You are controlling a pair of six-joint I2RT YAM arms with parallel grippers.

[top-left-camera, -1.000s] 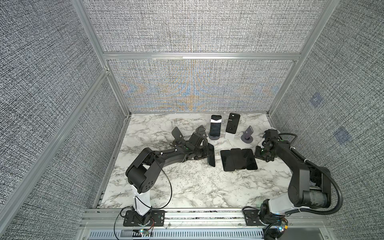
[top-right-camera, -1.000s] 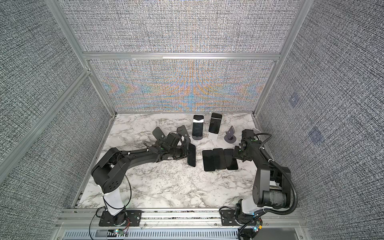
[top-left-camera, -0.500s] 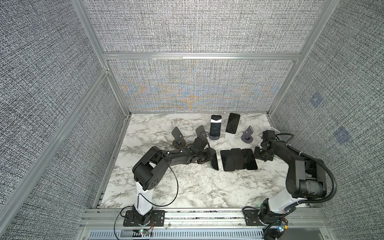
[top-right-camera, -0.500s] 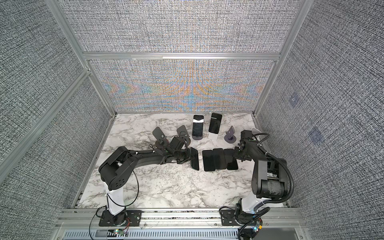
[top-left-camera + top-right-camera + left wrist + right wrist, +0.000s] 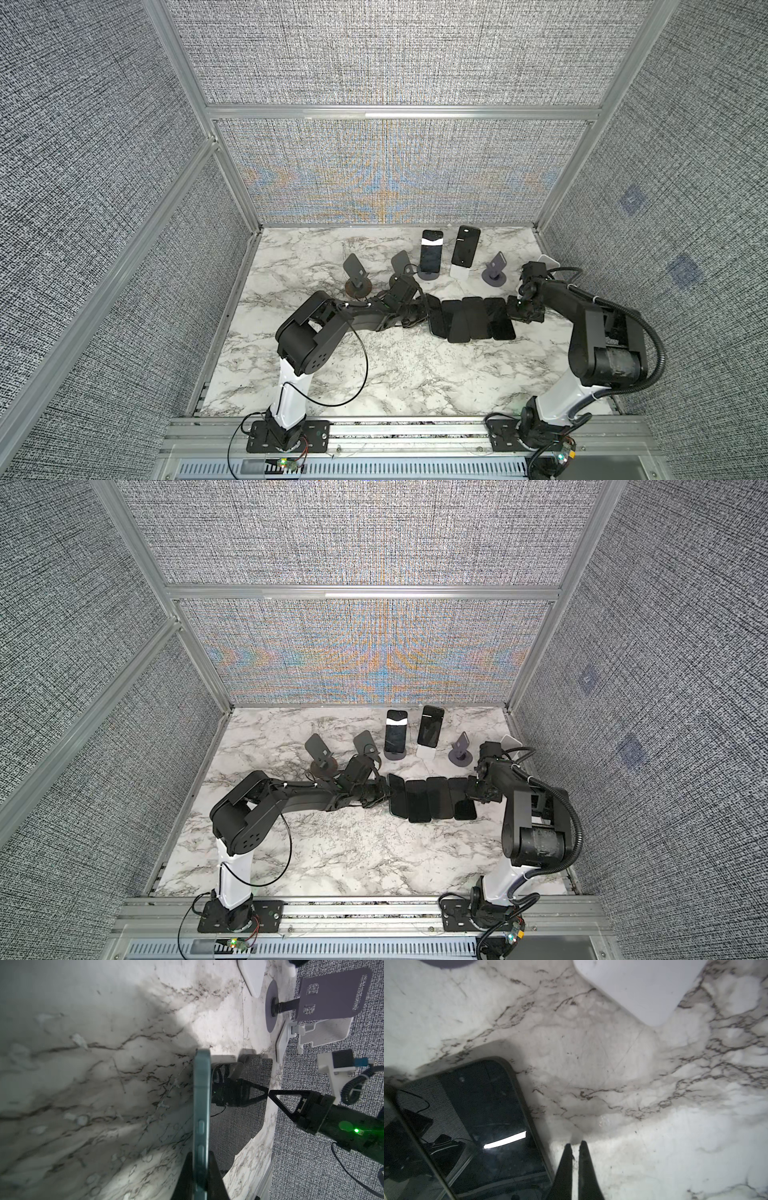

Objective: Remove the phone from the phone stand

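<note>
Along the near edge of the marble table (image 5: 374, 374) nothing has been disturbed.

Mid-table is where the change is. The left gripper (image 5: 420, 311) is clamped across the faces of a phone (image 5: 434, 316), which can be seen pinched between the fingers in the left wrist view. Within the last second that phone has been carried rightward. From a short way off, it has been brought just beside the left end of the row of flat phones (image 5: 478, 319). It is held on edge and tilted, and is not yet laid down. Whether its lower edge touches the table cannot be told. The phone is therefore clear of its stand, and only the lowering and release are judged to remain.

At the row's right end the right gripper (image 5: 575, 1144) is kept pinched together on nothing, its tips just beside the last phone.

Further back, empty stands (image 5: 355, 272) are left standing. Toward the far edge, two propped phones (image 5: 431, 253) are still carried on stands.
</note>
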